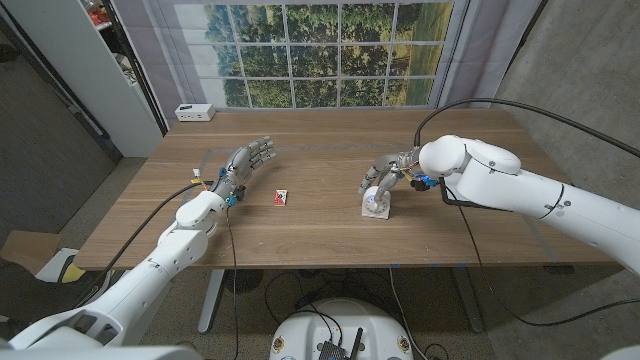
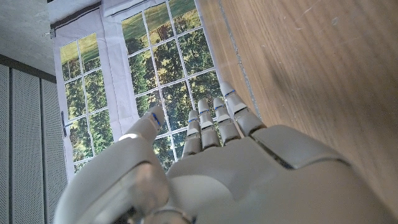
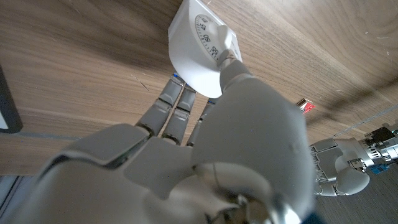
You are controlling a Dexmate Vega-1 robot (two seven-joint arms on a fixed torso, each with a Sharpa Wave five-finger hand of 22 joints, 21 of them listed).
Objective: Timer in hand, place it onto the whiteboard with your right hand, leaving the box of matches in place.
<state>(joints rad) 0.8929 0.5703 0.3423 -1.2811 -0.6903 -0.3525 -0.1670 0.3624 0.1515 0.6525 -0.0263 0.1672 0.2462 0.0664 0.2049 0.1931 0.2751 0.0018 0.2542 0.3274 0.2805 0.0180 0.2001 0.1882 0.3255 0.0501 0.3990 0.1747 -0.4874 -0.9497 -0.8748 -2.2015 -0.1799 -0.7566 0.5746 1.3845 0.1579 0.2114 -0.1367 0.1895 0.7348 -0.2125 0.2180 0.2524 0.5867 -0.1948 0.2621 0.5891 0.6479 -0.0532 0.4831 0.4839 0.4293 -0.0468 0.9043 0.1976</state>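
A white timer [image 1: 376,204] with a round dial stands on the wooden table [image 1: 330,240], right of the middle. My right hand [image 1: 388,176] comes down on it from above. In the right wrist view its thumb [image 3: 231,62] lies on the timer's [image 3: 194,46] dial face while the fingers [image 3: 171,109] reach along its other side, so the timer is pinched between them. The small red and white box of matches [image 1: 281,198] lies at the table's middle, also in the right wrist view [image 3: 303,106]. My left hand [image 1: 246,163] hovers open left of it, fingers spread.
A white box [image 1: 194,112] sits at the table's far left corner. A window with a tree picture [image 1: 330,50] stands behind the table. A dark flat edge [image 3: 5,102] shows beside my right hand. Bare wood lies between the matches and the timer.
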